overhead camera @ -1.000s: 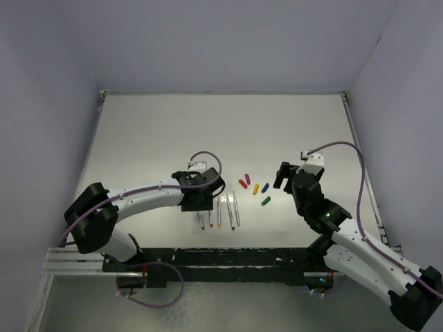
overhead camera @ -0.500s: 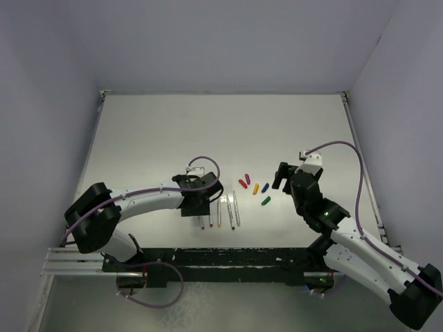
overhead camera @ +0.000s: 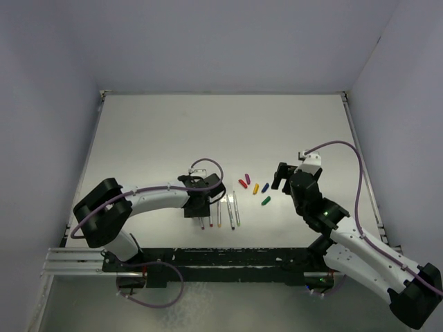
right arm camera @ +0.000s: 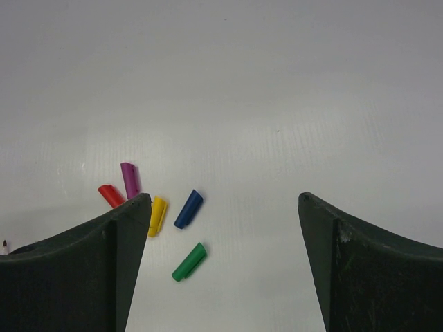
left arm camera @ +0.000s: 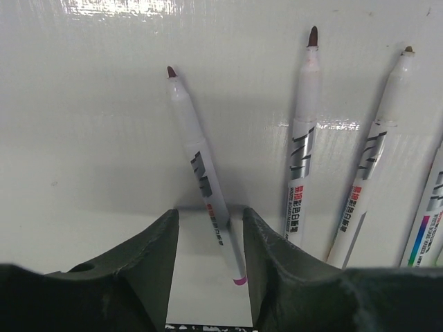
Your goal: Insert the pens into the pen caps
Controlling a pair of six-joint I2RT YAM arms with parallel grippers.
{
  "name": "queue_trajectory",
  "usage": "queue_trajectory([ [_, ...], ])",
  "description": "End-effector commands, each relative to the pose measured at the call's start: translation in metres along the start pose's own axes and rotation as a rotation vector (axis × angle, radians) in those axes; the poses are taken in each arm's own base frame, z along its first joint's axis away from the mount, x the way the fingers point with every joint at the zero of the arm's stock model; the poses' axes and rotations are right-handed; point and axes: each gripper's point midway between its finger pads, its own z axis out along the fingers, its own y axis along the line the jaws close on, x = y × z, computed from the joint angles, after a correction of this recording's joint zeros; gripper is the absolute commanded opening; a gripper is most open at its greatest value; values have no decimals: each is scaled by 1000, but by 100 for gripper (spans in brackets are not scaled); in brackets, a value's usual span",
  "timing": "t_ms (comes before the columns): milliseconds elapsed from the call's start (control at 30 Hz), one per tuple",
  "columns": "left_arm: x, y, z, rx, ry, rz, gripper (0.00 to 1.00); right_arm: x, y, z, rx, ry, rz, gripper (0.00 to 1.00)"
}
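Several white pens point(overhead camera: 220, 211) lie side by side on the table, tips toward the far side. My left gripper point(overhead camera: 197, 209) is open and low over the leftmost one. In the left wrist view this pen point(left arm camera: 201, 173), with a magenta end, lies between the fingers of the gripper point(left arm camera: 210, 214), close to the right finger point(left arm camera: 277, 256); more pens point(left arm camera: 303, 138) lie to its right. The caps lie loose: magenta point(right arm camera: 129, 180), red point(right arm camera: 111, 196), yellow point(right arm camera: 158, 215), blue point(right arm camera: 188, 208), green point(right arm camera: 189, 261). My right gripper point(right arm camera: 223, 197) is open and empty above them, right of the caps point(overhead camera: 255, 188).
The white table point(overhead camera: 208, 131) is walled at the back and sides. The arm bases and a black rail point(overhead camera: 221, 263) run along the near edge.
My left gripper has shifted slightly toward the near edge and settled around the leftmost pen. The right arm has barely moved.
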Motion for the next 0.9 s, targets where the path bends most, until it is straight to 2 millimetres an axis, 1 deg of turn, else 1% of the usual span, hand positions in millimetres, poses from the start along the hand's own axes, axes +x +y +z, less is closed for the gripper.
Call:
queue_trajectory([
  [0,12,11,1,-28,35,24,44,-8,5,1,-12,-20,34,89],
  [200,28,30,-3,-34,75,25,36,-9,6,0,-12,-18,36,89],
  [367,37,41,-5,-46,95,34,35,-9,7,1,-8,-3,36,89],
  [433,35,43,-2,-49,80,37,35,-9,8,2,-4,0,36,89],
  [533,31,42,3,-62,64,42,39,-8,8,3,1,5,32,89],
  [633,32,43,9,-78,70,55,42,-8,8,3,5,9,28,89],
  [767,33,45,15,-87,79,40,43,-9,7,3,8,9,26,89],
  [867,28,45,17,-82,79,7,44,-8,7,3,8,11,26,89],
])
